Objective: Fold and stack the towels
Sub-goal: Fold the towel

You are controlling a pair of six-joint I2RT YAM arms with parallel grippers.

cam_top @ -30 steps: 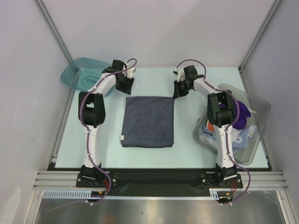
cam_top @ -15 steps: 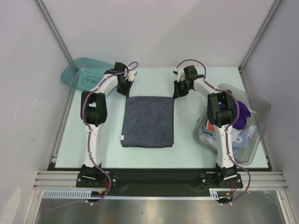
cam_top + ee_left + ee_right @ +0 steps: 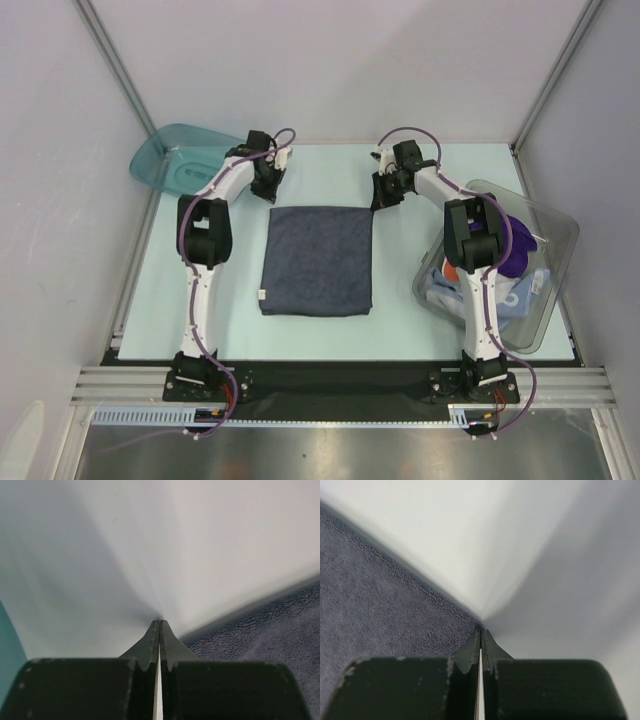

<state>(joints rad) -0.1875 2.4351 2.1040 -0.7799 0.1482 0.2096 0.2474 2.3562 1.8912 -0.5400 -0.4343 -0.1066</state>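
A dark grey-blue towel [image 3: 318, 260] lies flat on the middle of the table. My left gripper [image 3: 267, 190] is shut just off its far left corner. In the left wrist view the tips [image 3: 159, 621] press on the table, with the towel [image 3: 270, 640] close on their right. My right gripper [image 3: 380, 200] is shut at the far right corner. Its tips [image 3: 480, 628] meet the edge of the towel [image 3: 380, 605]. No cloth shows between either pair of jaws, and I cannot tell whether an edge is pinched. More towels, purple [image 3: 515, 255] and light blue [image 3: 520, 300], lie in the bin.
A clear plastic bin [image 3: 560, 225] sits tilted at the right edge, beside the right arm. At the far left corner stands a teal tray [image 3: 170, 160], whose edge [image 3: 7, 650] shows in the left wrist view. Grey walls enclose the table on three sides.
My left gripper has closed from open and shifted slightly toward the towel's far left corner. The right gripper and the towel have not moved.
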